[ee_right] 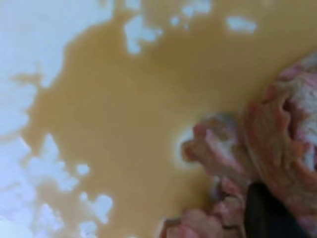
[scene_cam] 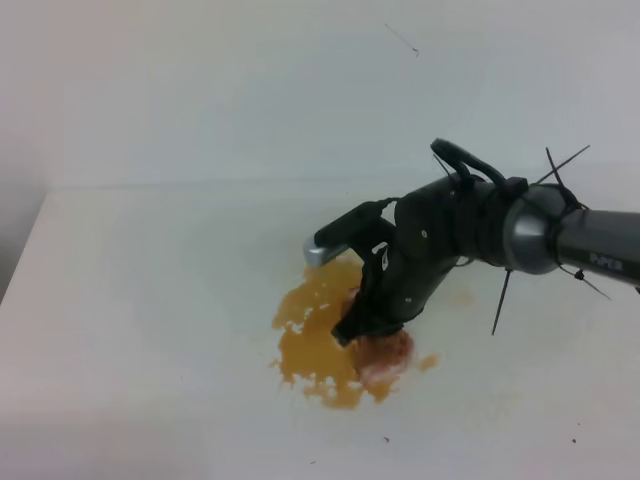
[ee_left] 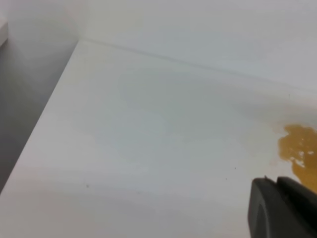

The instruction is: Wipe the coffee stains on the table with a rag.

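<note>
On the table (scene_cam: 150, 300), the right gripper (scene_cam: 372, 335) presses the rag (scene_cam: 385, 358) into the coffee stains (scene_cam: 310, 345). Jaws narrowly closed on the cloth.

One rag (scene_cam: 385, 358), one coffee stain (scene_cam: 315, 345), one table (scene_cam: 150, 300).

wall (scene_cam: 250, 80): plain white | floor (ee_left: 20, 109): grey, left | light: soft, even

Behind it all you have a plain white wall (scene_cam: 200, 90), and high on it, right of centre, you can spot a thin dark hairline mark (scene_cam: 402, 40). On your far left, a shadowed grey strip (ee_left: 20, 124) drops away, with a white ledge corner (ee_left: 2, 30) above it
</note>
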Controlling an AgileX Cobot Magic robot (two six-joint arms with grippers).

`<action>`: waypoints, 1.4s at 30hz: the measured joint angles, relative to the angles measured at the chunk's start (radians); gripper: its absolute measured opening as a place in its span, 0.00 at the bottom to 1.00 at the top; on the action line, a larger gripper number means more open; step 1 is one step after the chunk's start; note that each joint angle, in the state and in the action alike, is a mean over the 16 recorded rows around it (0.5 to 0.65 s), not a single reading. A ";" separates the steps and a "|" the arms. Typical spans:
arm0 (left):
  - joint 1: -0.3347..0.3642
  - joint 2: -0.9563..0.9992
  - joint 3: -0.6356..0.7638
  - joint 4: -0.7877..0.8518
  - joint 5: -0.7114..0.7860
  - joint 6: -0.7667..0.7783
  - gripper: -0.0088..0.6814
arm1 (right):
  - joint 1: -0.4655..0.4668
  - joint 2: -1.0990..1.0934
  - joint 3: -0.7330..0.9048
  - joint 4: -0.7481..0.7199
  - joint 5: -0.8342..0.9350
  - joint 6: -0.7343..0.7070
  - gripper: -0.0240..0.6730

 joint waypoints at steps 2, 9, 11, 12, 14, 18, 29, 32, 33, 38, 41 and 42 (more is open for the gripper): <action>0.000 0.000 0.000 0.000 0.000 0.000 0.01 | 0.005 -0.009 -0.027 0.007 0.019 -0.006 0.10; 0.000 0.000 0.000 -0.001 0.000 0.000 0.01 | 0.054 -0.024 -0.117 0.043 0.079 -0.041 0.10; 0.000 0.000 0.000 -0.001 0.000 0.000 0.01 | 0.074 -0.020 -0.133 0.053 0.088 -0.055 0.10; 0.000 0.000 0.000 -0.001 0.000 0.000 0.01 | 0.083 -0.016 -0.140 0.058 0.091 -0.062 0.10; 0.000 0.000 0.000 -0.001 0.000 0.000 0.01 | 0.103 -0.004 -0.148 0.065 0.098 -0.075 0.10; 0.000 0.000 0.000 -0.001 0.000 0.000 0.01 | 0.135 0.035 -0.152 0.062 0.104 -0.090 0.10; 0.000 0.000 0.000 -0.001 0.000 0.000 0.01 | 0.155 0.114 -0.157 -0.114 0.110 -0.034 0.10; 0.000 0.000 0.000 -0.001 0.000 0.000 0.01 | 0.151 0.118 -0.158 -0.191 0.112 -0.002 0.10; 0.000 0.000 0.000 -0.001 0.000 0.000 0.01 | 0.149 0.118 -0.158 -0.215 0.113 0.008 0.10; 0.000 0.000 0.000 -0.001 0.000 0.000 0.01 | 0.133 0.116 -0.158 -0.314 0.115 0.049 0.10; 0.000 0.000 0.000 -0.001 0.000 0.000 0.01 | 0.123 0.111 -0.157 -0.345 0.109 0.060 0.10; 0.000 0.000 0.000 -0.001 0.000 0.000 0.01 | 0.120 0.104 -0.156 -0.348 0.106 0.060 0.10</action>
